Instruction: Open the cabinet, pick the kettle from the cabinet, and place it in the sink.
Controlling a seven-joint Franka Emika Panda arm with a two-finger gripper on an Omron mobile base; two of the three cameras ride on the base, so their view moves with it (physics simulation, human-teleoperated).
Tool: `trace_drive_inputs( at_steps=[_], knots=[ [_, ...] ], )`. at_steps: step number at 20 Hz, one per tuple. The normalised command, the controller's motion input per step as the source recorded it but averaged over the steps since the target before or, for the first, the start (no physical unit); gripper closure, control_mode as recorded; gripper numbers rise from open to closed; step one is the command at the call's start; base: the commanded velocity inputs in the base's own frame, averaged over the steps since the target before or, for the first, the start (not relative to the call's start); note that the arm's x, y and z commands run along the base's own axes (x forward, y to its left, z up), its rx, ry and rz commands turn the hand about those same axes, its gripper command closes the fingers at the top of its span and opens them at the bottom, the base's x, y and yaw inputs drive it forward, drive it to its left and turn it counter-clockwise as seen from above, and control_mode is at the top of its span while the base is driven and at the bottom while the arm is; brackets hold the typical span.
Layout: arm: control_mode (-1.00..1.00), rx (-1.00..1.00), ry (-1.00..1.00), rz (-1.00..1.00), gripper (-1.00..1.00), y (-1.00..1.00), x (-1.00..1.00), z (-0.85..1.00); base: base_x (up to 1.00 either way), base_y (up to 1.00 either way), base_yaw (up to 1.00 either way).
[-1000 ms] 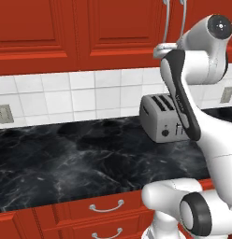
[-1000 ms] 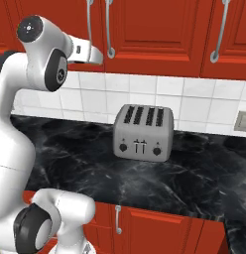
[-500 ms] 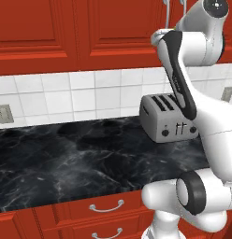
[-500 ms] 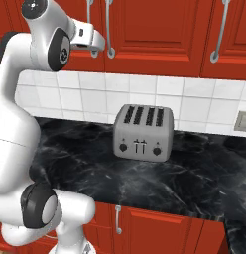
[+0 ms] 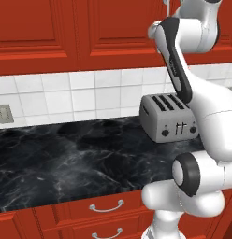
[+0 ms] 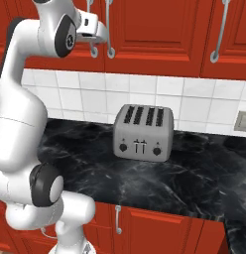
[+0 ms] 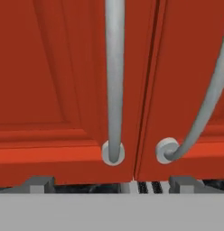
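The cabinet point(image 6: 159, 30) is a red wall unit with raised-panel doors, and both doors are shut. My gripper point(image 6: 101, 38) is raised to the lower ends of its two long silver handles. In the hand view the left handle point(image 7: 114, 76) runs straight up the middle, and the right handle point(image 7: 199, 113) curves off beside the door seam. My gripper point(image 7: 111, 185) is open, its fingertips point(image 7: 39, 184) spread wide just short of the doors with nothing between them. The kettle is hidden and the sink is out of view.
A boxy silver toaster point(image 6: 143, 131) stands on the black marble counter point(image 5: 66, 158) against the white tiled wall. Red drawers with short silver pulls point(image 5: 106, 205) sit under the counter. A wall outlet point(image 6: 241, 120) is at the right.
My arm has lifted the hand upward and closer to the cabinet doors, bringing it level with the bottom of the handles. The jaws have stayed open.
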Motion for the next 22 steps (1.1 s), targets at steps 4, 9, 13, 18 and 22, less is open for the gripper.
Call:
trace_drive_inputs(
  at_steps=[4,9,13,18,22],
  knots=[
    [-1.0,0.0,0.0,0.01,-1.0,0.0,0.38,0.01,0.0,0.0,0.0],
    [-1.0,0.0,0.0,0.0,-1.0,0.0,0.4,0.0,0.0,0.0,0.0],
    [-1.0,0.0,0.0,0.0,-1.0,0.0,0.37,-0.04,0.0,0.0,0.0],
    [-1.0,0.0,0.0,0.0,-1.0,0.0,0.39,-0.02,0.0,0.0,0.0],
    [-1.0,0.0,-0.01,0.0,1.0,0.0,0.31,-0.02,0.0,0.0,0.0]
  ],
)
